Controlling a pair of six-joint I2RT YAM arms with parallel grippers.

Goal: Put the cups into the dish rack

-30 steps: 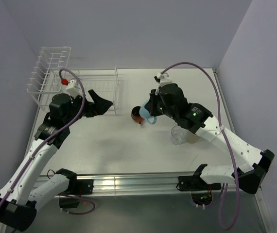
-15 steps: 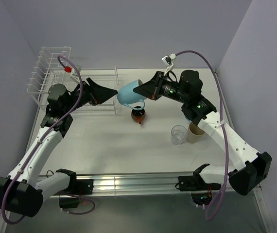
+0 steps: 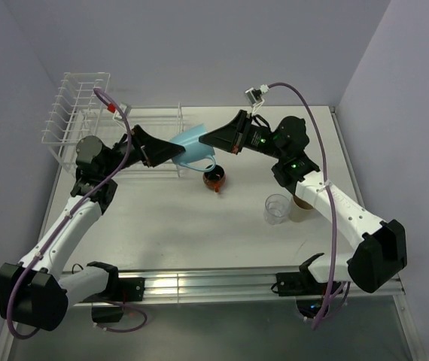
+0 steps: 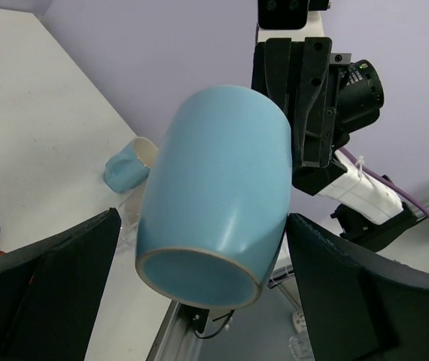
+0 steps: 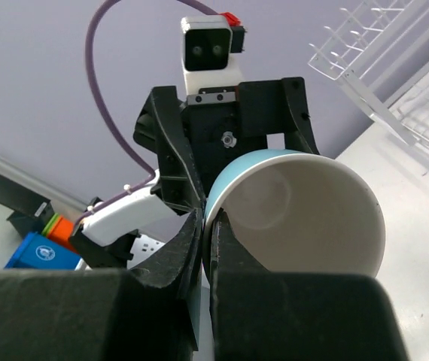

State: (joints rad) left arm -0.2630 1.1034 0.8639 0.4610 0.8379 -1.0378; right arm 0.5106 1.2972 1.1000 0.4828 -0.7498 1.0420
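Observation:
A light blue mug hangs in the air, tilted, above the table's middle. My right gripper is shut on its rim, one finger inside and one outside; in the right wrist view the mug's pale inside faces the camera. My left gripper is open and straddles the mug's base, with a gap showing on one side only. The dark red-orange cup stands just below. The clear tumbler and the beige cup stand at the right. A second light blue mug lies on the table. The white wire dish rack stands at the back left.
The rack's low basket section lies right behind my left gripper. The rack's upright slots also show in the right wrist view. Purple cables loop over both arms. The metal rail runs along the near table edge.
My right gripper has lifted the light blue mug higher and carried it left. My left gripper has risen and swung right, and its open fingers now straddle the mug's base.

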